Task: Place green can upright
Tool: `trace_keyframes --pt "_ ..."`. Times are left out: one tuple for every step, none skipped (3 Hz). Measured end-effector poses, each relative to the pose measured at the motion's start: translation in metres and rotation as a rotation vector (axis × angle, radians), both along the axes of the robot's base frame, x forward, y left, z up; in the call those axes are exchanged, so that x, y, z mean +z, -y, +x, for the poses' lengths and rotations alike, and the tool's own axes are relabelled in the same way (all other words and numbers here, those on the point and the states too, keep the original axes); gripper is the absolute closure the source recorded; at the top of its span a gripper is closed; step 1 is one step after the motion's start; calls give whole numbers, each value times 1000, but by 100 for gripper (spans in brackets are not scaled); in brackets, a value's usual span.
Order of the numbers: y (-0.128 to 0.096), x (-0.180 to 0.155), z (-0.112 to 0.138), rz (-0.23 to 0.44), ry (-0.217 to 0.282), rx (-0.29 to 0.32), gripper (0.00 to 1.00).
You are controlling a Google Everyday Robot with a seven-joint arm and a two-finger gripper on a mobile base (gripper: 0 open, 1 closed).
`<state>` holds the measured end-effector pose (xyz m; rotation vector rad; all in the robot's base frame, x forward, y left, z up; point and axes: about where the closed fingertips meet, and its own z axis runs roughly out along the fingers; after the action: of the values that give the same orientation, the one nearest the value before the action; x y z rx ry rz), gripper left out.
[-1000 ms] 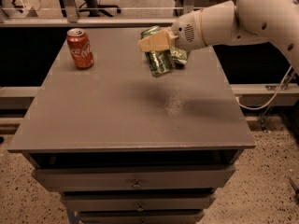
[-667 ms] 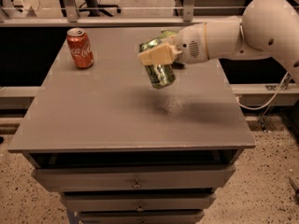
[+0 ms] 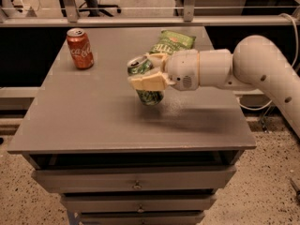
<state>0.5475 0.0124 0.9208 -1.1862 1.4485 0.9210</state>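
Observation:
The green can (image 3: 149, 96), with a green-and-white label and silver top, is held in my gripper (image 3: 148, 75) above the middle of the grey table (image 3: 93, 125). The can is close to upright, its top tilted slightly toward the left, and it hangs a little above the tabletop. The cream-coloured fingers (image 3: 146, 82) are shut across the can's upper half. My white arm reaches in from the right.
A red cola can (image 3: 79, 48) stands upright at the table's back left. A flat green chip bag (image 3: 174, 41) lies at the back, behind my gripper. The table has drawers below its front edge. A rail and office chairs stand behind.
My gripper has carried the green can leftward and lower toward the table's middle, and the can has turned nearer to upright. The chip bag behind is now uncovered.

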Motion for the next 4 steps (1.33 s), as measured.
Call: trace_keyframes --pt "-5 -6 -6 70 125 33 100" --pt "-1 -11 -10 117 184 38 100" --pt "3 -18 -12 131 181 36 83" --pt "14 -26 -14 128 161 19 51"
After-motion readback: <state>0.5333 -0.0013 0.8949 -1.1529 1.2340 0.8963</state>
